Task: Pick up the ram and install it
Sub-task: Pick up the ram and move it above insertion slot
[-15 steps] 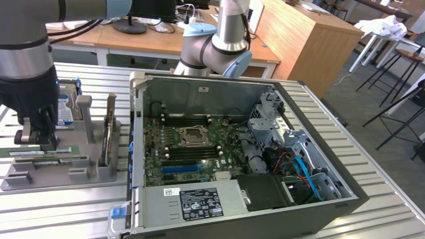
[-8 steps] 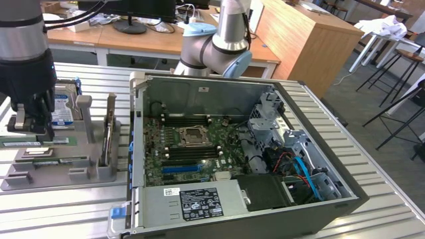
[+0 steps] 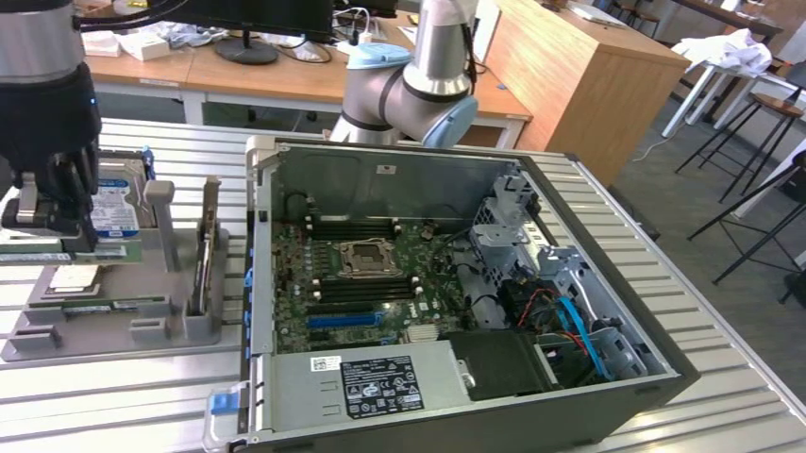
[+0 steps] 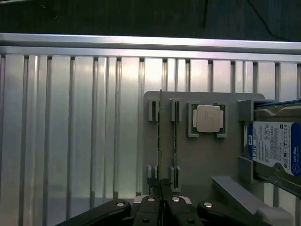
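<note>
We find the claw [image 4: 160,184] closed narrow on the middle of the ram [image 4: 160,134] above the grey tray [image 4: 207,160]. Even gripped near its middle, the ram may tilt and bind.

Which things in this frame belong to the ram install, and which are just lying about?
Job: thin green ram stick held above the grey tray, black gripper shut on its middle, green motherboard in the open computer case.
Lying about: silver square processor chip, blue-labelled hard drive, second green stick alongside.
</note>
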`<state>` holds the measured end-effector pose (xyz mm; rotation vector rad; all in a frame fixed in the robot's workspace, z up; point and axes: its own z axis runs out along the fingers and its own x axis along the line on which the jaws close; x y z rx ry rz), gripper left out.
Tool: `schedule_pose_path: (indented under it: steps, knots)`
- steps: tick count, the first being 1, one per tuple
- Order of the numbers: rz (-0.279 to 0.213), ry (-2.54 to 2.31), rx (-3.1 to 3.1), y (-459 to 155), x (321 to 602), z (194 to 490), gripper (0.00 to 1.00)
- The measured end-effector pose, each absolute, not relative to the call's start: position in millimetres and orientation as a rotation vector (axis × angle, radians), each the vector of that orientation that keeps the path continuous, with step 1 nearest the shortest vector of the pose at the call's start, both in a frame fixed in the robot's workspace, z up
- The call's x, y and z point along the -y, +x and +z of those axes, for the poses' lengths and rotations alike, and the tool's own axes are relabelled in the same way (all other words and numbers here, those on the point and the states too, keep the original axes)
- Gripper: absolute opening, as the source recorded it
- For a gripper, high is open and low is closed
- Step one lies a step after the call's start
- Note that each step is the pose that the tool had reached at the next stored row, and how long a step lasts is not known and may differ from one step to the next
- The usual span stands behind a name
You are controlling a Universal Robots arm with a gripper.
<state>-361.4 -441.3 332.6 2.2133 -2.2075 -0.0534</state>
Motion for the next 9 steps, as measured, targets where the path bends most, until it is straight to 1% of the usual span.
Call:
schedule_pose_path:
  steps: [9]
  knots:
    - [-0.053, 2.213, 2.208, -361.3, 441.2, 356.5, 0.11]
